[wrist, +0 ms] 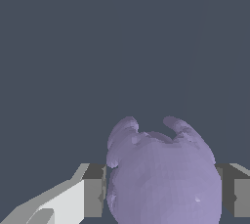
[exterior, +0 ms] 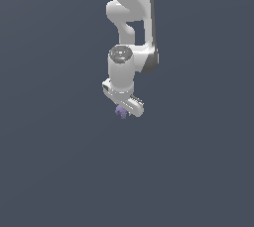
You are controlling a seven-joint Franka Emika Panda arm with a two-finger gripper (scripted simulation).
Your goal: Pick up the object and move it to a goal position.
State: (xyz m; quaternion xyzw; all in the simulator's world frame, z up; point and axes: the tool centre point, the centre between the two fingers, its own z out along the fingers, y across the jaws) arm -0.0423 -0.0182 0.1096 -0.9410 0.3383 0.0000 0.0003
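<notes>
- Seen closest in the wrist view: lavender object (wrist: 163, 176) filling the gap between the two gripper fingers (wrist: 93, 191), one pad pressed to each flank, two rounded nubs pointing away from the camera.
- Gripper (exterior: 123, 110) clamped on the object, with only a small purple sliver showing beneath the white hand in the exterior view.
- Beyond, just plain dark counter (exterior: 59, 171); no goal marker visible anywhere.
- Likely carry step under way: grasp made, transport pending.
- Next move probably calls for a steady grip and smooth travel toward the goal, wherever set.
</notes>
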